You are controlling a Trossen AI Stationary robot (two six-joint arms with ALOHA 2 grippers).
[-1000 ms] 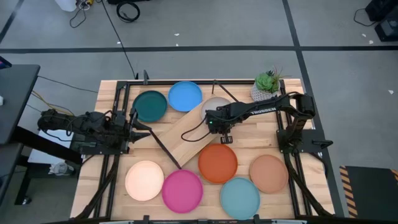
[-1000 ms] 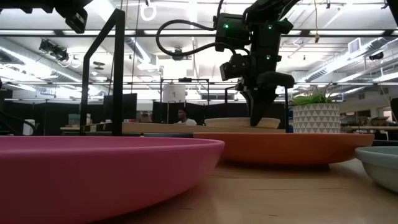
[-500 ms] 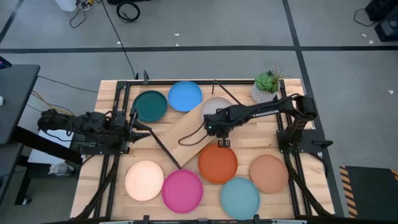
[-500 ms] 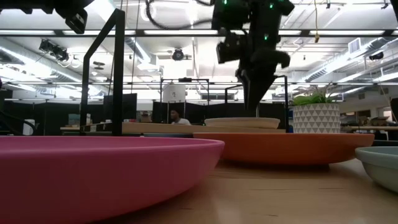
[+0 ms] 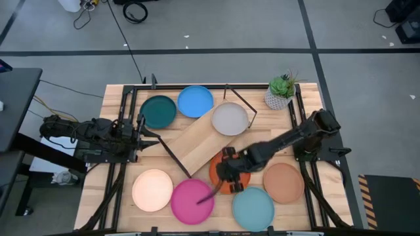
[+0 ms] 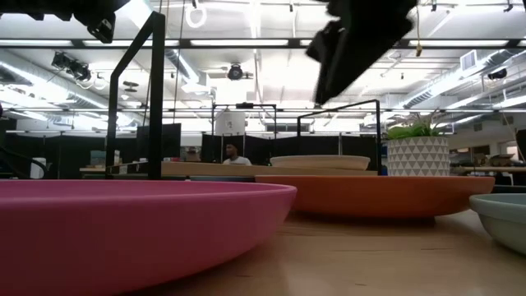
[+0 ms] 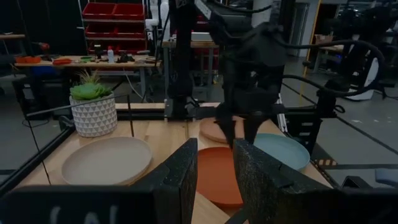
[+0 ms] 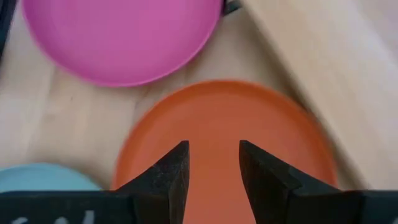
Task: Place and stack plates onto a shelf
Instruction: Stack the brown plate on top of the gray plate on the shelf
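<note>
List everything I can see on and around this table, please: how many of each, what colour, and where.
shelf: one, light wood with black frame ends, lying slantwise mid-table.
grey plate: one, on the shelf's far end.
dark teal plate: one, far left on the table.
blue plate: one, beside the teal one.
orange plate: one, centre, under the right gripper.
tan-brown plate: one, near right.
light blue plate: one, near edge.
magenta plate: one, near edge.
cream plate: one, near left.
potted plant: one, green in a white pot, far right corner.
left gripper: dark, waiting at the left edge.
right gripper: dark, open above the orange plate.
</note>
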